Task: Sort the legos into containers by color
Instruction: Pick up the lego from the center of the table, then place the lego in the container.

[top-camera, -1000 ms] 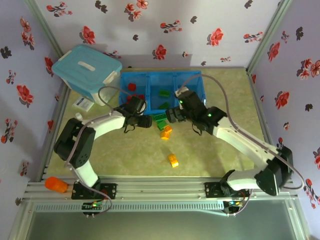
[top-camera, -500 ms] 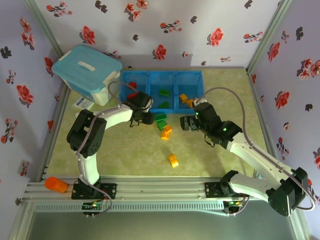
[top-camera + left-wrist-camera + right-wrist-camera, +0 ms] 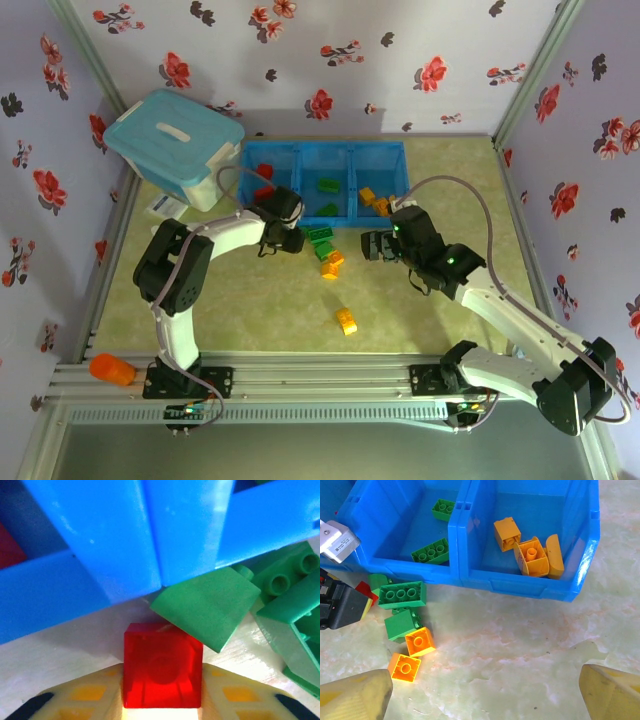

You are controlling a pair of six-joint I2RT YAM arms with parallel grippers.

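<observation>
left hand (image 3: 162,706): gripping red lego (image 3: 162,672) | blue tray (image 3: 125,545) and green lego (image 3: 207,605) just ahead | right hand (image 3: 485,695): spread wide

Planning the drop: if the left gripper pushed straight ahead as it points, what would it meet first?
Shut on a red brick, the left gripper would likely push it into the table top; depth is unclear.
</observation>
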